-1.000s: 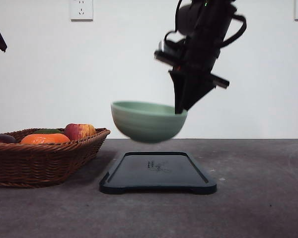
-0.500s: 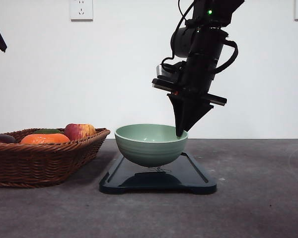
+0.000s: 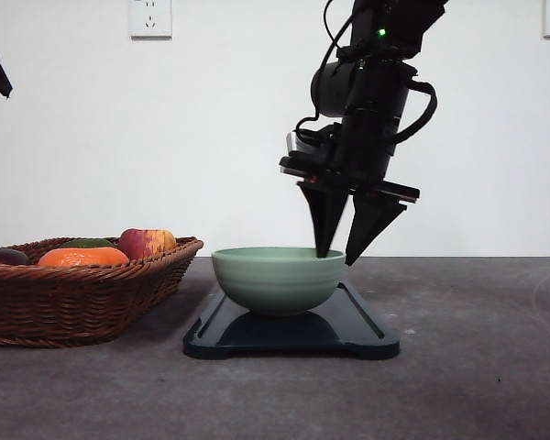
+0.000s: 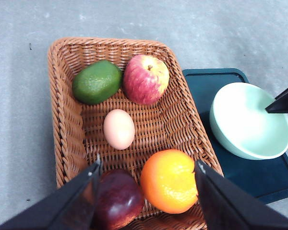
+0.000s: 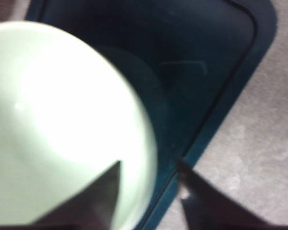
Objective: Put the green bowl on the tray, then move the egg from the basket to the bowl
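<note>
Bowl first, in the front view: the green bowl (image 3: 278, 280) sits flat on the tray (image 3: 359, 325) at lower centre of the frame, so the first half of the task looks done. Above its right rim the right gripper (image 3: 347, 258) hangs with fingers spread, one tip over the inside of the rim and one outside, gripping nothing; that straddle suits a rim hold just released. At the lower left stands the basket (image 3: 82, 302), with an apple (image 3: 147, 242) and an orange fruit (image 3: 82, 257) showing above its braided edge.

From the left wrist view, the left gripper (image 4: 147, 173) is poised over the basket (image 4: 65, 120) with its fingers wide apart and empty, a sensible stance for reaching in. The egg (image 4: 119, 129) lies near the basket's middle, apart from the other fruit: a green one (image 4: 96, 81) and the apple (image 4: 146, 79) in the upper part of the frame, a dark purple one (image 4: 119, 201) and the orange one (image 4: 169, 180) lower down. The bowl (image 4: 249, 120) at the right is empty.

From the right wrist view, the blurred bowl (image 5: 62, 124) occupies the left of the frame on the dark tray (image 5: 221, 62), with the two fingertips (image 5: 103, 191) parted across its rim at the bottom.
</note>
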`<state>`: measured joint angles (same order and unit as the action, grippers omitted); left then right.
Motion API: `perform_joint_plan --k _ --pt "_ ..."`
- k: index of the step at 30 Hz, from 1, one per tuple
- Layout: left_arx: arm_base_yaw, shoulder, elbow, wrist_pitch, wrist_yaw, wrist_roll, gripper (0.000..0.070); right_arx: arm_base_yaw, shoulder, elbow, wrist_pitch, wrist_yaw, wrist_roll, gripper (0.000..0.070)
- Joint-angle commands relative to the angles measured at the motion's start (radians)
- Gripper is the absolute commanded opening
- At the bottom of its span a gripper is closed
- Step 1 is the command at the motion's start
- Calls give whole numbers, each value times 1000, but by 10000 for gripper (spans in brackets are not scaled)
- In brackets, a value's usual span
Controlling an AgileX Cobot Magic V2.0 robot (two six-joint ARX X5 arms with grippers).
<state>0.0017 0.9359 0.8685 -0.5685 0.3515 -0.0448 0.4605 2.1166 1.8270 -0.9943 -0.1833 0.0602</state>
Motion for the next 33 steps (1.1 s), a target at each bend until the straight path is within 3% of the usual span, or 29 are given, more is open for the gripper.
perform_joint_plan --k 1,6,10,23,33 --pt "-2 5 22 7 9 -1 386 9 4 36 31 1 -5 293" --pt "-2 5 22 6 9 -1 386 25 -61 23 133 9 -12 288" --pt "-2 5 22 7 9 -1 386 40 -137 -89 274 60 -35 267" --pt "-2 5 22 8 9 0 387 46 -557 -769 746 53 -89 266" --pt "-2 5 22 10 9 0 387 39 -915 -1122 813 54 -102 267"
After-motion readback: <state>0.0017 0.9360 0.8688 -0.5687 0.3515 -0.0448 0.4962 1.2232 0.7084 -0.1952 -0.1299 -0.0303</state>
